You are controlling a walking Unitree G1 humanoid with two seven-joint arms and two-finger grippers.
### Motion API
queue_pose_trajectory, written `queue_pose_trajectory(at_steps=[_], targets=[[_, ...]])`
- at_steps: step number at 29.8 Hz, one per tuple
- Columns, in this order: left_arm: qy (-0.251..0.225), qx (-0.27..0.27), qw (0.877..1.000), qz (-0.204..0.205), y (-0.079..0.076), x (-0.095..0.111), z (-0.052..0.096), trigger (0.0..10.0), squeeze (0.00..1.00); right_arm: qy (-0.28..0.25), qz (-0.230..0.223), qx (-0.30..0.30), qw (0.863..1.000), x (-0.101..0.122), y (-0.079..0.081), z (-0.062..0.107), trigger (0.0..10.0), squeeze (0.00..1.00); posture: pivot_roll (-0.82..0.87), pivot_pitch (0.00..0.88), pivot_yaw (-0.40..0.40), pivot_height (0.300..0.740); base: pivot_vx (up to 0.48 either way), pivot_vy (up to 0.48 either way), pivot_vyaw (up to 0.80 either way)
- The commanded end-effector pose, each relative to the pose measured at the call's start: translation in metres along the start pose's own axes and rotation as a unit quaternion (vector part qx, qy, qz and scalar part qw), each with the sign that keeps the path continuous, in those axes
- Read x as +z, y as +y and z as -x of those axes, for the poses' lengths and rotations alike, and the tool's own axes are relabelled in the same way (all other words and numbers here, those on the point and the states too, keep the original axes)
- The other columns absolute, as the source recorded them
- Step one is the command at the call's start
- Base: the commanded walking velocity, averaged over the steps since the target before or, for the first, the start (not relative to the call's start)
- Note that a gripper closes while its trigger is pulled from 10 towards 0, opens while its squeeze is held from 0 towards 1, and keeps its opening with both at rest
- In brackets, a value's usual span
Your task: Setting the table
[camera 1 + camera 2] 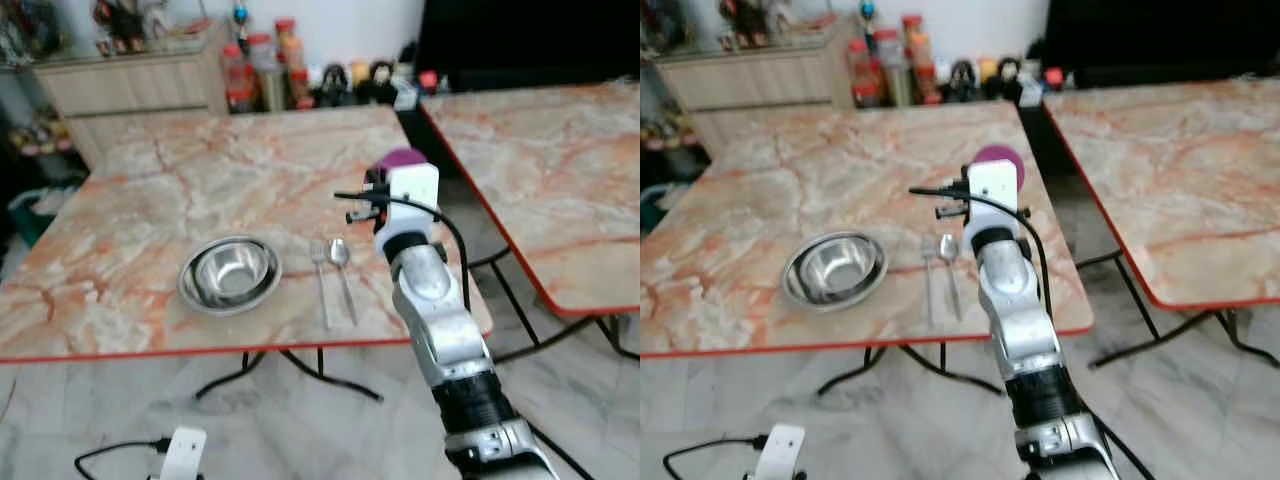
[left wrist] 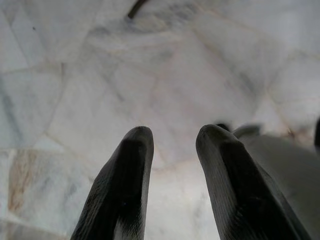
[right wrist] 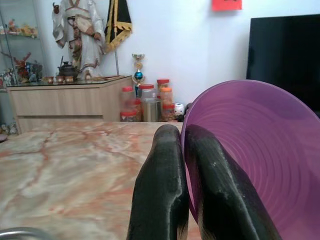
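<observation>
My right gripper (image 3: 181,145) is shut on the rim of a purple plate (image 3: 252,155), holding it above the marble table (image 1: 200,170) to the right of the cutlery. From the head views the purple plate (image 1: 402,158) peeks out behind my right wrist. A steel bowl (image 1: 230,273) sits near the table's front edge. Just right of it lie a fork (image 1: 320,275) and a spoon (image 1: 341,268) side by side. My left gripper (image 2: 172,137) hangs open over the tiled floor, nothing between its fingers.
A second marble table (image 1: 540,170) stands to the right across a narrow gap. Jars and bottles (image 1: 265,70) and a wooden cabinet (image 1: 130,85) line the far wall. My left wrist's white camera and black cable (image 1: 170,452) are above the floor in front.
</observation>
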State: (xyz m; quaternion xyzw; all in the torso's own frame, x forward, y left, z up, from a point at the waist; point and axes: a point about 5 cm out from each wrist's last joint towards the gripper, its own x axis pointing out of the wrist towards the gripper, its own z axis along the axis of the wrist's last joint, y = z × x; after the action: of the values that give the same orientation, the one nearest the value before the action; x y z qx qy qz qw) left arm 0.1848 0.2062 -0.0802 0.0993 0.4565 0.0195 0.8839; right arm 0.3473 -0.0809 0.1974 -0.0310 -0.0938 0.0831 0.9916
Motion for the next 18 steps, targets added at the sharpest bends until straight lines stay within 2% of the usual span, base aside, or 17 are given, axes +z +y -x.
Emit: queue_pose_trajectory(at_steps=[1,18], targets=[[0.008,0.012,1.0,-0.003,0.0093,-0.0053,0.0011,10.0,0.0,-0.017,-0.005,0.021,1.0,0.0097,0.0139,-0.002,10.0,0.0,-0.03,0.005,0.034,0.736,0.0,0.48,0.0],[0.004,0.012,1.0,-0.011,0.0116,-0.0032,0.0008,10.0,0.0,-0.024,-0.005,0.024,0.999,0.0118,0.0172,-0.0027,10.0,0.0,-0.03,0.0,0.043,0.736,0.0,0.48,0.0]])
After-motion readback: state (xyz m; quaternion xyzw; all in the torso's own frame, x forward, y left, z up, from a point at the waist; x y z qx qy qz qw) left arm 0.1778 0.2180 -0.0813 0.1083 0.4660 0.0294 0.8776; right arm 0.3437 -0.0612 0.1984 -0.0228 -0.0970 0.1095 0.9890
